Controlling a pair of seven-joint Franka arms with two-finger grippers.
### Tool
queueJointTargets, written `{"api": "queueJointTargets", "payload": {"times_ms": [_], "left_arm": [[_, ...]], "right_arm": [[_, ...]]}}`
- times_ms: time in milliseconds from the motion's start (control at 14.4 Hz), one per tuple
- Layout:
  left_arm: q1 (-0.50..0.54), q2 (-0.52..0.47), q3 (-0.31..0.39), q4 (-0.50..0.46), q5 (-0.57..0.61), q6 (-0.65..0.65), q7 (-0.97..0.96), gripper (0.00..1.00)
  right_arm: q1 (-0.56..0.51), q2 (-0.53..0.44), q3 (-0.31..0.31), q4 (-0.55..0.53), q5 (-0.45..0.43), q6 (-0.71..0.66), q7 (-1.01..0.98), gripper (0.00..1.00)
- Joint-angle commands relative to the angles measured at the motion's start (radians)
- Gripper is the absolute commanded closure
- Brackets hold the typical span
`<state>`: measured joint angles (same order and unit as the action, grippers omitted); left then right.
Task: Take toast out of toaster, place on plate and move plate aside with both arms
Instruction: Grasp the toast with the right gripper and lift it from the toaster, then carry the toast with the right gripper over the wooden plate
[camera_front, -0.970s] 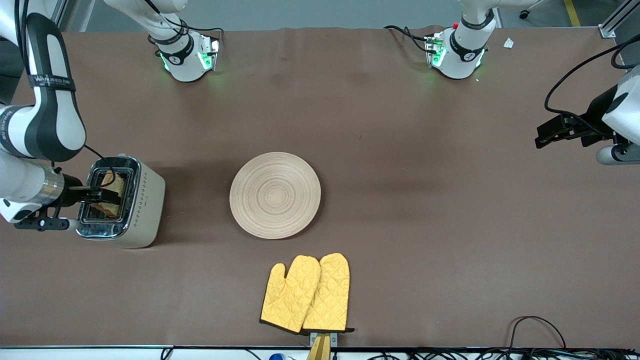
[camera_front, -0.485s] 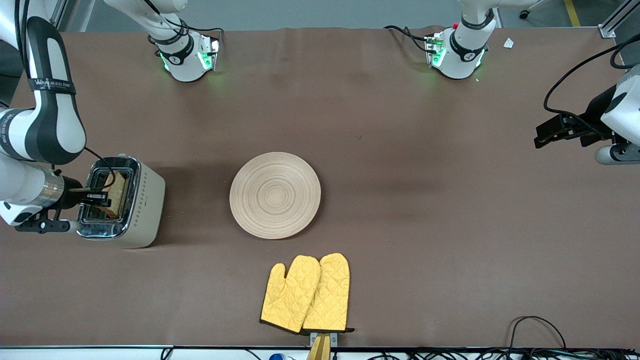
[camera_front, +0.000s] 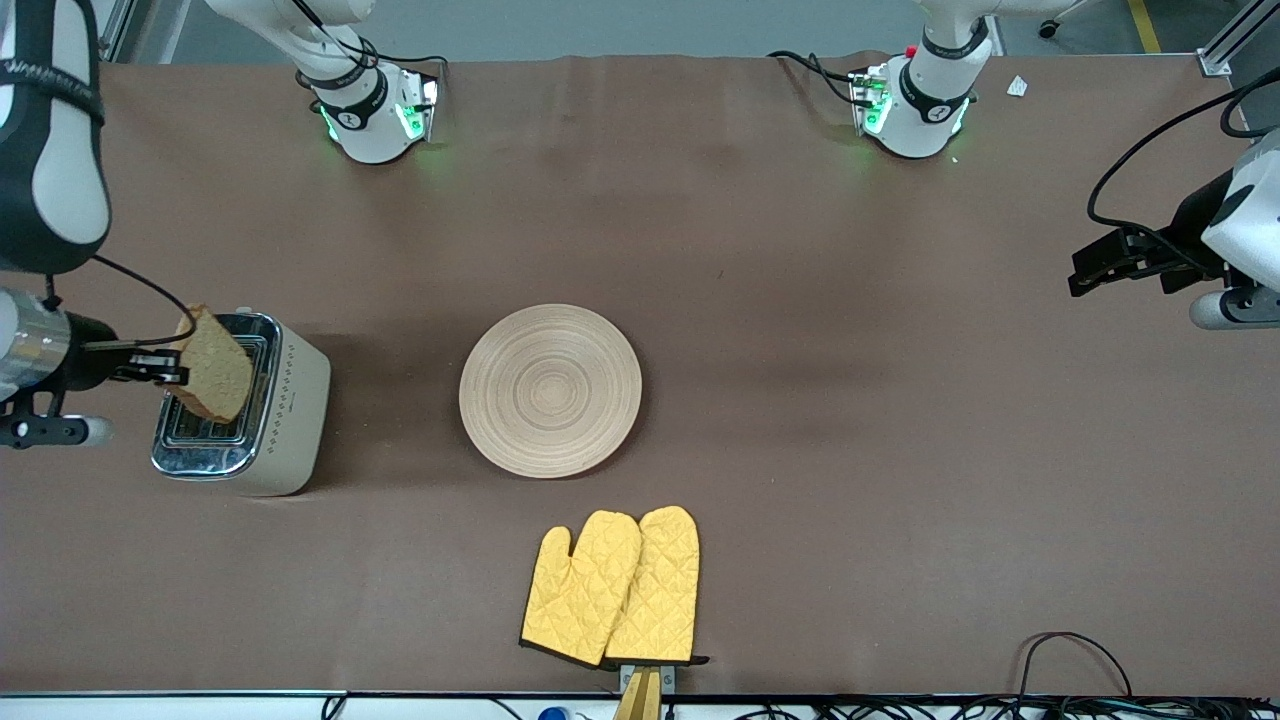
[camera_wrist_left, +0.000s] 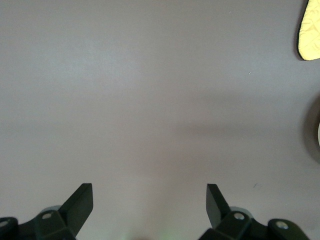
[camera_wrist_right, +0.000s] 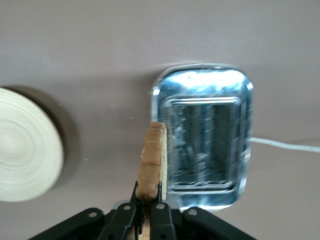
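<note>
Right gripper (camera_front: 170, 377) clamped on toast (camera_front: 212, 367), lifted clear over toaster (camera_front: 245, 410), mid-left of frame. Plate (camera_front: 550, 390) bare at centre. Left gripper (camera_front: 1085, 272) spread wide, empty, waiting at right edge. Remaining: place toast, shift plate.

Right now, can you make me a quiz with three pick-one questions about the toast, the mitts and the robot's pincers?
1. Where is the toast?
A. on the plate
B. in the air over the toaster
C. on the mitts

2. What colour are the mitts?
A. yellow
B. blue
C. red

3. How is the left pincer?
A. shut on the toast
B. shut on the plate
C. open, holding nothing

Answers:
1. B: the right pincer is shut on the toast, which is clear of the slots.
2. A: both mitts are yellow, nearer the front camera than the plate.
3. C: its fingers stand wide apart over bare table.
</note>
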<state>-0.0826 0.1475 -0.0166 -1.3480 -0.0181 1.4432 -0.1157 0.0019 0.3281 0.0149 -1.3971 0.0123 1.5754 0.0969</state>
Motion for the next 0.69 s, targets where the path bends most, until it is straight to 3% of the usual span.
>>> {"api": "queueJointTargets", "payload": {"times_ms": [0, 208, 623], "left_arm": [[0.001, -0.014, -0.002, 0.000, -0.011, -0.017, -0.005, 0.00], [0.004, -0.013, 0.000, 0.000, -0.011, -0.015, -0.004, 0.00], [0.004, -0.013, 0.001, -0.002, -0.013, -0.017, 0.002, 0.00]], "right_arm": [[0.163, 0.026, 0.000, -0.002, -0.023, 0.011, 0.305, 0.99], [0.295, 0.133, 0.000, 0.000, -0.022, 0.130, 0.574, 0.99], [0.435, 0.301, -0.001, 0.000, -0.028, 0.256, 0.825, 0.97]]}}
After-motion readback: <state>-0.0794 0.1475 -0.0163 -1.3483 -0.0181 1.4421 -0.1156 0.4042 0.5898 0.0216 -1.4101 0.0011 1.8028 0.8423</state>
